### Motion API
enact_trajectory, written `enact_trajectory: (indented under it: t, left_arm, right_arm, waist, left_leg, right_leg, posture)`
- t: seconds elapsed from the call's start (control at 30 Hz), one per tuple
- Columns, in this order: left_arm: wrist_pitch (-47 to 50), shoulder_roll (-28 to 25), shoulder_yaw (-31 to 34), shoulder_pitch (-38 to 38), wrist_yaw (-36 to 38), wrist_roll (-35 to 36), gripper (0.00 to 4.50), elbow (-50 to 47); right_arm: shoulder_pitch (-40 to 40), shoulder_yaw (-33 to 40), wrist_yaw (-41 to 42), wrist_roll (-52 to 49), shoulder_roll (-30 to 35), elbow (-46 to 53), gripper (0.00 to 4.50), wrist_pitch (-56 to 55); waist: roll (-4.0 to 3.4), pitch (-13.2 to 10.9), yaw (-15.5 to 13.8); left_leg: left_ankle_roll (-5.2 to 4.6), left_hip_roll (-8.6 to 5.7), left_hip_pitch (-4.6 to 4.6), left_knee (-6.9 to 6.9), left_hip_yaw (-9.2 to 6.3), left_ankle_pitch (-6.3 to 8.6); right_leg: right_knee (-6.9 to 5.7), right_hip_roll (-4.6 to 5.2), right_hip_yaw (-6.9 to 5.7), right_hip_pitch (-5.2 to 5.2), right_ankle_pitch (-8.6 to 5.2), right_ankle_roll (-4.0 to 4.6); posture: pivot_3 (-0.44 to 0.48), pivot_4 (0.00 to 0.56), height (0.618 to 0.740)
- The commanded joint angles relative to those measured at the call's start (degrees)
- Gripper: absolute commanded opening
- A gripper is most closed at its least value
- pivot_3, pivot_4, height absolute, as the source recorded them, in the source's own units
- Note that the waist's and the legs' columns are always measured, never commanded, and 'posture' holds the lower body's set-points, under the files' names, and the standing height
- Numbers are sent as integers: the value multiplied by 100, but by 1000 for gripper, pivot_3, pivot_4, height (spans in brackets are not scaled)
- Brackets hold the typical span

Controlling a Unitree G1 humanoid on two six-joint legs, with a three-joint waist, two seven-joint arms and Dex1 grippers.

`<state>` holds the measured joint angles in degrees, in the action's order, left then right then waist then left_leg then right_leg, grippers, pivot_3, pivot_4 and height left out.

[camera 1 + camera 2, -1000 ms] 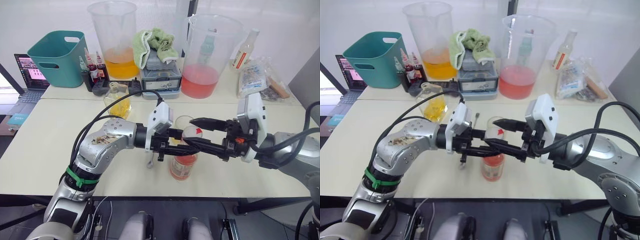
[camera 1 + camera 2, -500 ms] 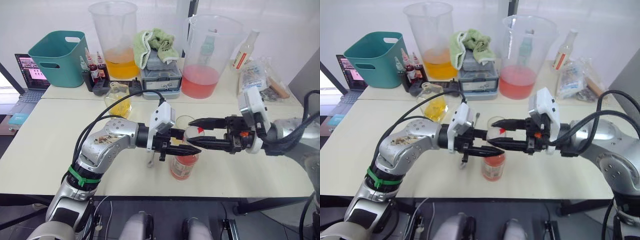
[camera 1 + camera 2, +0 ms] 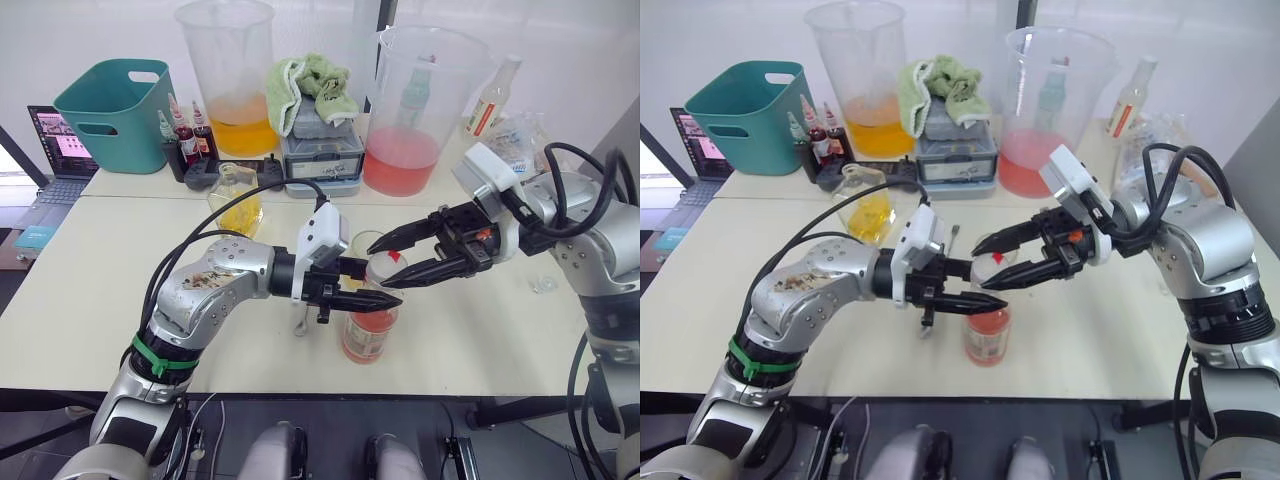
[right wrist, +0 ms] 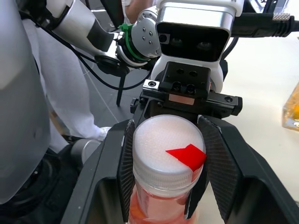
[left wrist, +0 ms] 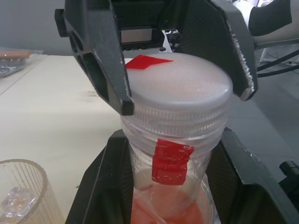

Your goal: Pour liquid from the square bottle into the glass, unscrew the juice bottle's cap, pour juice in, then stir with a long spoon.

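The left gripper (image 5: pixel 170 186) fingers clamp the juice bottle (image 3: pixel 368 325) below its white cap (image 5: pixel 180 91), hiding the neck; the bottle stands on the counter (image 3: pixel 100 290). The right gripper (image 4: pixel 163 163) fingers straddle the cap, whether pressing it unclear

- The juice bottle (image 3: pixel 367 325), upright, holding red juice, is capped in white (image 5: pixel 180 91).
- The ribbed glass (image 5: pixel 21 196) is seen beside it, ice inside.
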<state>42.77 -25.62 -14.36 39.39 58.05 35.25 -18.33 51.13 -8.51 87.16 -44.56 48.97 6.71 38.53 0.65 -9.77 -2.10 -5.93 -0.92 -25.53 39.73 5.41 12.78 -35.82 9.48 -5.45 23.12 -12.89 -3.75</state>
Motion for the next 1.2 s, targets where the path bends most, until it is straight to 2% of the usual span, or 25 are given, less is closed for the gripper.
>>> enact_trajectory:
  t: [0.03,0.1,0.13,0.37,0.5,0.6,0.73,0.9,1.03,1.2]
  left_arm:
    - [191,-39,-152,-59,5,-15,1602,31]
    - [182,-27,-166,-42,10,-15,1602,55]
    - [178,-24,-170,-36,13,-15,1602,65]
    - [75,-9,-279,6,10,-130,1602,52]
    - [61,24,-322,29,15,-168,1602,74]
    - [-159,17,-400,79,57,-362,1602,148]
    - [-653,-73,-510,214,129,-817,1602,415]
    - [-870,-90,-420,314,227,-838,1602,708]
    - [-887,91,-434,477,106,-854,1602,976]
    - [-782,220,-376,419,-69,-825,1602,872]
  right_arm:
    - [84,546,-38,-248,139,461,3685,46]
    - [-17,825,-331,-322,172,626,4364,136]
    - [-81,959,-487,-361,207,720,4477,213]
    - [-1333,2003,-2194,-603,494,2018,4477,906]
    - [-2060,2696,-3506,-1644,227,3012,4477,1373]
    - [-2410,2790,-4503,-2067,101,3510,4477,1542]
    - [-2531,2757,-5371,-2526,25,3735,4477,1457]
    - [-2474,2629,-5799,-2651,232,3783,4477,1417]
    - [-2388,2564,-5981,-2810,401,3716,4477,1409]
    - [-2481,2596,-6113,-3130,679,3644,4477,1503]
  waist:
    - [0,0,-5]
    - [0,0,-8]
    - [0,0,-11]
    - [1,1,-20]
    - [0,1,-27]
    - [1,2,-34]
    - [1,2,-45]
    - [1,2,-49]
    - [1,2,-44]
    - [1,1,-38]
  left_leg:
    - [1,1,2,0,-3,0]
    - [3,1,3,1,-6,0]
    - [4,0,3,2,-7,0]
    - [35,1,4,0,-5,14]
    - [37,3,4,0,-3,13]
    - [42,4,8,0,-7,15]
    - [45,2,10,2,-4,16]
    - [26,4,14,4,-3,20]
    - [-6,6,14,5,-4,4]
    - [-14,8,14,5,-3,7]
  right_leg:
    - [0,-1,-3,-3,0,0]
    - [2,1,-6,-4,0,0]
    - [2,2,-5,-5,0,0]
    - [-1,6,-4,-7,0,0]
    - [-1,7,-3,-8,0,0]
    - [3,9,-2,-15,0,0]
    - [10,8,-1,-16,0,-1]
    - [29,2,-2,-10,-1,-1]
    - [28,-2,-2,-10,-1,-1]
    - [28,-2,-1,-33,0,-1]
  posture:
    - [0,150,739]
    - [0,150,739]
    - [0,150,739]
    - [0,150,739]
    - [0,150,739]
    - [0,150,739]
    - [0,150,739]
    - [0,150,739]
    - [0,150,739]
    - [0,150,739]
